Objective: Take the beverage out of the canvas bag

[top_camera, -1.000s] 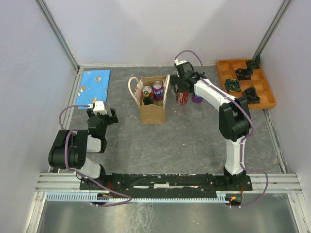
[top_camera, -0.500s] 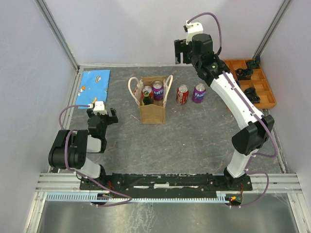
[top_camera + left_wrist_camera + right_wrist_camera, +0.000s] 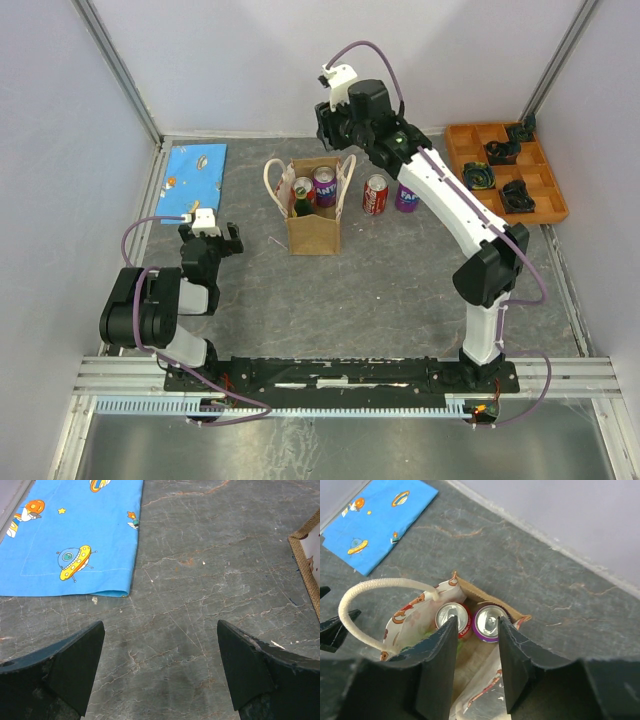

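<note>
The tan canvas bag (image 3: pixel 312 228) stands upright mid-table with white loop handles (image 3: pixel 375 586). Inside it I see a red can (image 3: pixel 451 618), a purple can (image 3: pixel 489 622) and a green bottle (image 3: pixel 301 207). My right gripper (image 3: pixel 477 620) hangs above the bag's open mouth, beyond its back edge in the top view (image 3: pixel 330 128). Its fingers stand a narrow gap apart with nothing between them. My left gripper (image 3: pixel 160 630) rests low over the table left of the bag, open wide and empty.
A red can (image 3: pixel 374 195) and a purple can (image 3: pixel 407 196) stand on the table right of the bag. A blue printed cloth (image 3: pixel 194 170) lies at the back left. An orange tray (image 3: pixel 545 190) with dark parts sits at the back right.
My right arm has risen from the red can on the table and swung left over the bag, its jaws narrowing. The left arm has not moved.
</note>
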Robot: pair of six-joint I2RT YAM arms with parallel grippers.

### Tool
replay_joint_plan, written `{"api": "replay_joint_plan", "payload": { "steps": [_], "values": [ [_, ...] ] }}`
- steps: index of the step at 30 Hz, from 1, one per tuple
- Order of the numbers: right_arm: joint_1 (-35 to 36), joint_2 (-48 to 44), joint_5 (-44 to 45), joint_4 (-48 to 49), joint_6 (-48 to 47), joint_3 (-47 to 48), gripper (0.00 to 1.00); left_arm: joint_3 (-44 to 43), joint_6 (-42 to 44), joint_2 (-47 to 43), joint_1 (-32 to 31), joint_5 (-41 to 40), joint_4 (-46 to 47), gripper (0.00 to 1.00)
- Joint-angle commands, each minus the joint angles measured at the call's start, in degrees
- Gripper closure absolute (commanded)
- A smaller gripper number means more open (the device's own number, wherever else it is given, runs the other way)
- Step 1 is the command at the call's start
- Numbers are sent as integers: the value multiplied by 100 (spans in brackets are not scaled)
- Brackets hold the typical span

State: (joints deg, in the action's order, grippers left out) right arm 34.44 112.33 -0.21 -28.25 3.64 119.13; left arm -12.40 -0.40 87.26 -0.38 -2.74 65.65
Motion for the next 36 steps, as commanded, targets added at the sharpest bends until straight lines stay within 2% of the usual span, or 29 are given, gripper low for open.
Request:
{"api": "replay_joint_plan", "payload": {
  "steps": [1,6,19,29,36],
  "values": [
    [-40,182,-486,116,239,19,57,-122,-47,-14,3,-12,161,1],
    [-41,496,-696,100,427,-15,61,-122,-47,-14,0,-10,166,1],
    [-38,1239,-600,-176,555,243,47,-122,-47,-11,2,-9,162,1],
    [-51,1432,-49,-219,553,303,26,-122,-47,-9,0,-12,168,1],
    [-51,1612,289,-193,601,326,23,-122,-47,-12,7,-15,165,1]
  ]
}}
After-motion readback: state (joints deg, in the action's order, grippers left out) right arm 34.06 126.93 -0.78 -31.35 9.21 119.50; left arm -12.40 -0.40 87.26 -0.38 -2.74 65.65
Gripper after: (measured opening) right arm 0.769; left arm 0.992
